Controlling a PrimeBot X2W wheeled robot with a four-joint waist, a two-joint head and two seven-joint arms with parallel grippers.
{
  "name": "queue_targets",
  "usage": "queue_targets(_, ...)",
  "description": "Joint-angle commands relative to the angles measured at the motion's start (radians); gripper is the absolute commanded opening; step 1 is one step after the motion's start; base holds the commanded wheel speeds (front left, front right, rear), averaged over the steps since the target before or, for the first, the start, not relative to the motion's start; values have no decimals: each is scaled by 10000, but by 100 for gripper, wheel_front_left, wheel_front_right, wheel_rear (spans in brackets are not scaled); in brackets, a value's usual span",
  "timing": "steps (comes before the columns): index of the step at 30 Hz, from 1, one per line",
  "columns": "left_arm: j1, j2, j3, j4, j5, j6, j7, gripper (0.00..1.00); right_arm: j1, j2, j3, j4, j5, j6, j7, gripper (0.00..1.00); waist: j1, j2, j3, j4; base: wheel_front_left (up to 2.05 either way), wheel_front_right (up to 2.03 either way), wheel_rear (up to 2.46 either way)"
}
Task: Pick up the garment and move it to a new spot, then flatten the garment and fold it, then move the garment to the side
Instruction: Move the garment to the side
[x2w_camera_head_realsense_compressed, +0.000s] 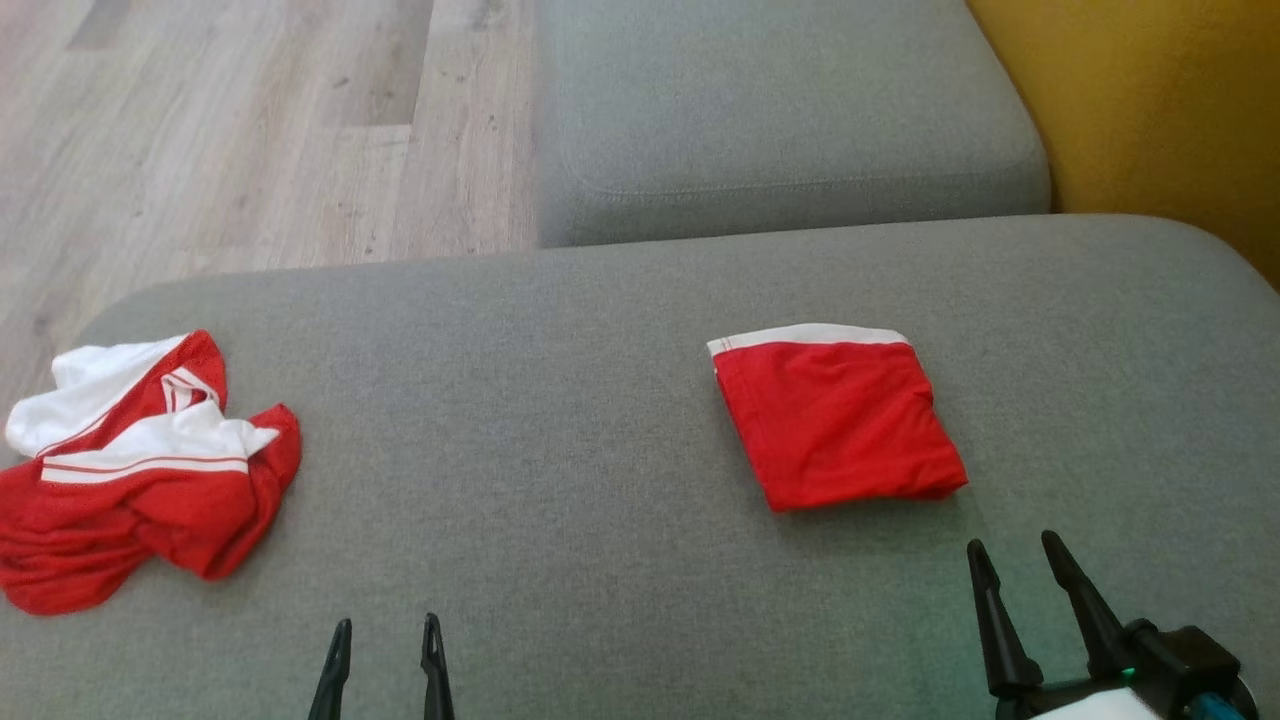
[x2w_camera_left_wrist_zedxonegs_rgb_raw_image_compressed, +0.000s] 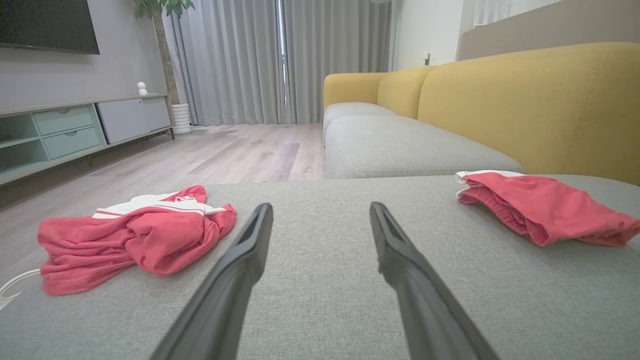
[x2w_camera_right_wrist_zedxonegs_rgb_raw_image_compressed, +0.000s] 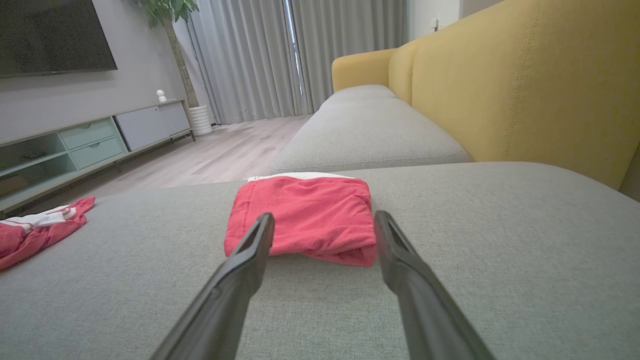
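A crumpled red and white garment lies in a heap at the left end of the grey cushion; the left wrist view has it ahead and to the left. A second red garment, folded into a neat square with a white band on its far edge, rests right of centre. My left gripper is open near the front edge, between the two garments and touching neither. My right gripper is open just short of the folded garment, whose near edge sits between its fingertips' lines.
Beyond the cushion stands another grey seat with a yellow sofa back on the right. Wooden floor lies to the far left. A TV cabinet, curtains and a potted plant line the room's far side.
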Motion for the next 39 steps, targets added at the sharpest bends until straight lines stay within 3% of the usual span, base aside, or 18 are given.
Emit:
queue_targets(1,-426,-55,255,-352,95,62,-51,100,-298,-190,185,-320,-67,67,-137,100,0,0,74,1,0,0,0)
queue_targets(12,-1074,-55,-179,-334,92,-24,-51,100,-1957,-556,174,950,196,67,-30,100,0,0,1328,229,0,0,0)
queue_targets(17,-1571,-55,-504,-289,-20,12,-51,100,-3342,-1022,154,1695,752,67,1057,100,0,0,1964,393,0,0,0)
queue_targets(24,-2234,-55,-951,-72,-123,108,-51,100,-5219,-1780,45,2926,1993,67,3460,100,0,0,2664,654,0,0,0)
queue_targets(32,-2807,-55,-1215,64,-156,56,-51,100,-6346,-2066,1012,4061,2990,67,4779,100,0,0,3271,921,0,0,0)
queue_targets(33,-2915,-55,-1225,84,-163,54,-51,100,-6492,-2087,1289,4253,3233,67,4928,60,0,0,3392,951,0,0,0)
queue_targets(34,-2960,-55,-1229,95,-167,62,-51,100,-6561,-2100,1371,4335,3336,67,4911,0,0,0,3438,957,0,0,0)
queue_targets(39,-3119,-55,-1209,67,-191,139,-51,100,-6921,-2373,1671,4451,3781,67,4517,0,0,0,3670,773,0,0,0)
